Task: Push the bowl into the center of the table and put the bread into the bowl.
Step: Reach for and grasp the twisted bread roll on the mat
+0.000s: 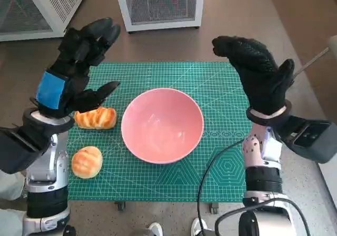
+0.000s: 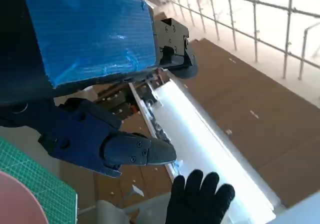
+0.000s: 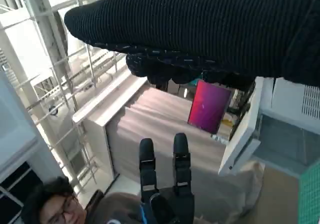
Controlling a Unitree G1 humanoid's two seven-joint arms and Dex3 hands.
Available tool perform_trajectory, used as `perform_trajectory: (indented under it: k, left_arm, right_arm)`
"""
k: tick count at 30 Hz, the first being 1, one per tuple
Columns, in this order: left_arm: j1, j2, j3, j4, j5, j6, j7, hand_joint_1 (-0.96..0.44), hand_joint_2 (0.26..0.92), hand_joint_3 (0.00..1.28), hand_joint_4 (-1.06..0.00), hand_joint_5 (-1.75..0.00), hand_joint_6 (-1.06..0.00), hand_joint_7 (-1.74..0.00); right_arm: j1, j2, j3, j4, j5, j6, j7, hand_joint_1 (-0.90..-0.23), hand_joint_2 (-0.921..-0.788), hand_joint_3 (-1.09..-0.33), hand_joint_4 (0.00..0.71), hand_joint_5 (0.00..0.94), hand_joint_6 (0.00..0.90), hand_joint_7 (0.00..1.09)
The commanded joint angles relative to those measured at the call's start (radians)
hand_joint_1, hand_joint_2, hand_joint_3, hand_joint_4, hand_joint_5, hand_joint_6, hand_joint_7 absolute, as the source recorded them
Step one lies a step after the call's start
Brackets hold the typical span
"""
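pink bowl [image 1: 162, 124], golden-brown bread [image 1: 95, 118], green gridded mat [image 1: 221, 96], blue-taped black left hand [image 1: 79, 67]

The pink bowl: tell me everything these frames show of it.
The pink bowl is round, smooth and glossy, plastic or ceramic by its look, upright and empty. It sits on the green cutting mat, roughly at its middle. Neither hand touches it: both are raised, one to each side. The nearer bread roll lies close beside it, apart. A sliver of its rim shows in the left wrist view.

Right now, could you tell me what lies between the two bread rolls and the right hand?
The head view shows the pink bowl between the bread rolls and the right hand.
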Motion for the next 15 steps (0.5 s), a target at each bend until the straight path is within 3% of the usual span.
perform_trajectory:
  k: [1,3,4,7,11,15]
  left_arm:
    - [0.005,0.122,0.011,-0.044,0.116,-0.004,-0.014,-0.46,0.921,0.23,-0.30,0.00,-0.12,-0.50]
    - [0.026,0.237,0.008,-0.111,0.233,0.083,-0.052,-0.46,0.914,0.18,-0.27,0.00,-0.09,-0.48]
    - [0.037,0.287,0.005,-0.144,0.284,0.131,-0.071,-0.46,0.880,0.13,-0.19,0.00,-0.06,-0.42]
    - [0.049,0.427,-0.030,-0.262,0.381,0.382,-0.194,-0.39,0.802,0.05,-0.07,0.00,-0.02,-0.28]
    - [0.027,0.521,-0.093,-0.327,0.427,0.623,-0.317,-0.12,0.737,0.02,-0.01,0.00,0.00,-0.14]
    - [0.023,0.550,-0.144,-0.323,0.476,0.708,-0.356,0.02,0.732,0.02,0.00,0.00,-0.01,-0.11]
  right_arm:
    - [0.033,-0.003,0.005,0.003,-0.009,-0.006,-0.013,-0.578,-0.921,-0.576,0.260,0.000,0.362,0.01]
    - [0.033,-0.005,0.006,0.006,-0.010,-0.008,-0.015,-0.577,-0.921,-0.576,0.259,0.000,0.361,0.01]
    - [0.034,-0.006,0.006,0.007,-0.011,-0.009,-0.016,-0.575,-0.921,-0.575,0.259,0.000,0.361,0.01]
    - [0.032,-0.008,0.006,0.012,-0.011,-0.014,-0.017,-0.573,-0.921,-0.574,0.258,0.000,0.361,0.01]
    - [0.030,-0.010,0.006,0.016,-0.010,-0.018,-0.017,-0.571,-0.921,-0.574,0.258,0.000,0.360,0.01]
    - [0.028,-0.009,0.006,0.021,-0.007,-0.016,-0.016,-0.569,-0.921,-0.573,0.258,0.000,0.360,0.01]
